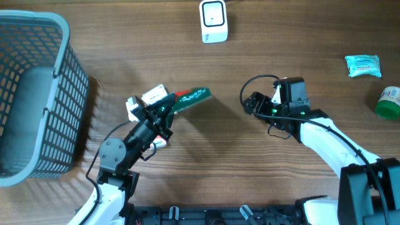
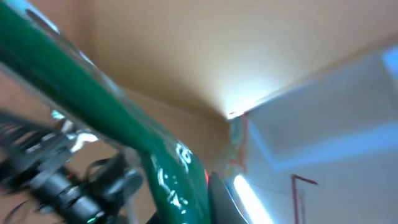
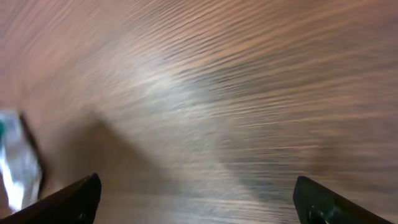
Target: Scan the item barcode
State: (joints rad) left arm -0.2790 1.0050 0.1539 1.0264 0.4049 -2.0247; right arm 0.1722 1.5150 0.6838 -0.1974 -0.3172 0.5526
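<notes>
Spanning the scene, the wooden worktop [image 1: 250, 169] carries a grey basket [image 1: 37, 94] at its left. The left hand [image 1: 165, 107] grips the green packet [image 1: 194, 95], while the right hand [image 1: 253, 103] gapes empty. The white scanner [image 1: 214, 20] sits well apart, so the scan looks not yet done.

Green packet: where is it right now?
The green packet is left of centre overhead, gripped by the left claw, between the grey basket and right claw.
</notes>
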